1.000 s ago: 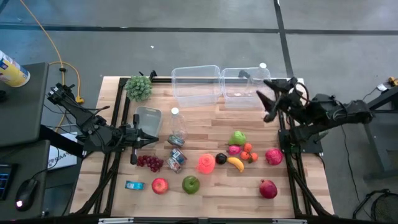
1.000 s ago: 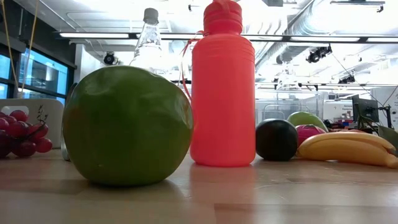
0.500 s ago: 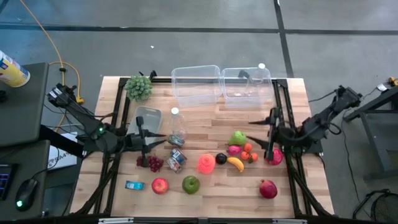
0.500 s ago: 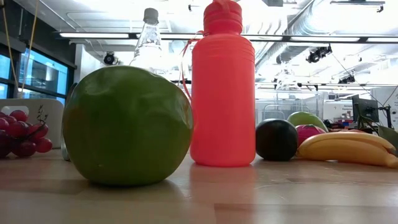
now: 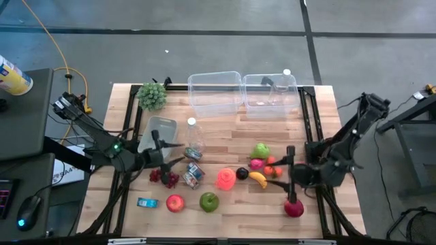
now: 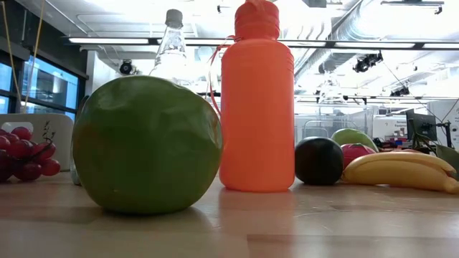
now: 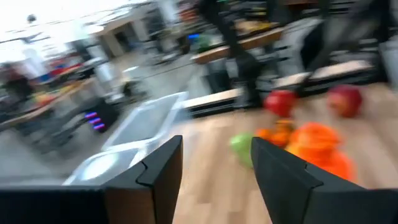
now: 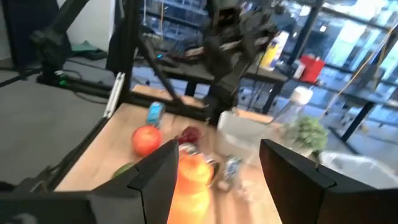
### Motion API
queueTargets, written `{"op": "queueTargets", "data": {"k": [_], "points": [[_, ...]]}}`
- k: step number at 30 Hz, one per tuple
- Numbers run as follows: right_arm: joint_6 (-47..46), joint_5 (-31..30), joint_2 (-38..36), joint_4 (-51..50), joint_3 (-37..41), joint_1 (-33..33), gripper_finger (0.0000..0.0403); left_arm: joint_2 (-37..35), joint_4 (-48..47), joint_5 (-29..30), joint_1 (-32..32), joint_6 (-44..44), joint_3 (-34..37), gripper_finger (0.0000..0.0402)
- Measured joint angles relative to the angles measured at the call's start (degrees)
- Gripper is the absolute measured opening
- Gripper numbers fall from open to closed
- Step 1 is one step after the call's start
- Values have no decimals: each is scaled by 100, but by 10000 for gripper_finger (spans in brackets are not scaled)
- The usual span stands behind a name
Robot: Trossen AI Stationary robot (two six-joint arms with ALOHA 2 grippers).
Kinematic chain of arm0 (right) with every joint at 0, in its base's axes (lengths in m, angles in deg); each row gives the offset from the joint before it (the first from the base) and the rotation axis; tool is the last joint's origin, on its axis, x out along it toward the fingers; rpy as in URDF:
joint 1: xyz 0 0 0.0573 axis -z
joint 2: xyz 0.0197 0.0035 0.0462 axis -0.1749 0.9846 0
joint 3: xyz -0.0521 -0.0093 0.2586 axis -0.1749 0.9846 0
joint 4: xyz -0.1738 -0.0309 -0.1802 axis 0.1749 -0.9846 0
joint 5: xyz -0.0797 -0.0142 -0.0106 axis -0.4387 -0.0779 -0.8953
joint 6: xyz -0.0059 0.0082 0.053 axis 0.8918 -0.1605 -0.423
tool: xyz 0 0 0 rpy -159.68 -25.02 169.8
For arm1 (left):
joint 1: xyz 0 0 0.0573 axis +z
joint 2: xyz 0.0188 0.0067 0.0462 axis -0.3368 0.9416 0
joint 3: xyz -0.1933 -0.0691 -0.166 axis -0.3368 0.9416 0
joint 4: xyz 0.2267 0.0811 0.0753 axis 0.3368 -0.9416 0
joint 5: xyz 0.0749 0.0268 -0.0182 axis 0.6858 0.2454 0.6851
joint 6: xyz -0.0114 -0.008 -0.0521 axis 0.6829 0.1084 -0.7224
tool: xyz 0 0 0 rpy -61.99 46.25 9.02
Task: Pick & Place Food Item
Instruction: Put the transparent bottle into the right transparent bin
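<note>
Food items: we see them spread over the front half of the table (image 5: 225, 129). A green apple (image 5: 209, 201) and a red apple (image 5: 175, 203) lie near the front edge. The grapes (image 5: 163, 177) are just beside the left gripper. A banana (image 5: 257, 179), a dark plum (image 5: 242, 173) and a green pear (image 5: 261, 150) sit near the middle. One pomegranate (image 5: 293, 208) lies at the front right.

Right gripper (image 5: 289, 173): its fingers stand apart and hold nothing. It has moved forward from half a second ago and now hangs above the pomegranate. We no longer see the second pomegranate that lay under it.

Left gripper (image 5: 162, 157): its fingers are partly open and empty. It has come a little nearer to the grapes than before, between them and the grey tray (image 5: 159, 129).

Orange bottle (image 5: 226, 179): it stands upright in the middle, unchanged.

Clear bins: the left bin (image 5: 214, 93) and the right bin (image 5: 270, 95) stay at the back edge, side by side.
</note>
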Motion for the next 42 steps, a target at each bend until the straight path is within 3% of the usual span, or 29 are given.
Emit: {"op": "queueTargets", "data": {"k": [6, 10, 17, 24, 28, 36, 42], "points": [[-309, -3, 546, 25, 0, 7, 215, -2, 35, 1886, 16, 185, 0, 183], [-350, -1, 803, 398, 4, 7, 215, -2, 29, 2309, 17, -109, 0, 183], [103, 14, 902, 1379, 4, 7, 215, -2, 21, 2288, -66, -59, 0, 183], [144, 16, 904, 1407, 4, 7, 215, -2, 20, 1589, -24, -90, 0, 183], [67, 18, 904, 1405, 4, 7, 215, -6, 20, 1521, -24, -386, 0, 189], [1, 16, 904, 1396, 4, 7, 215, -126, 20, 1571, -24, -719, 0, 274], [-3, 16, 904, 1353, 4, 7, 215, -126, 9, 2316, 28, -727, -2, 340]]}}
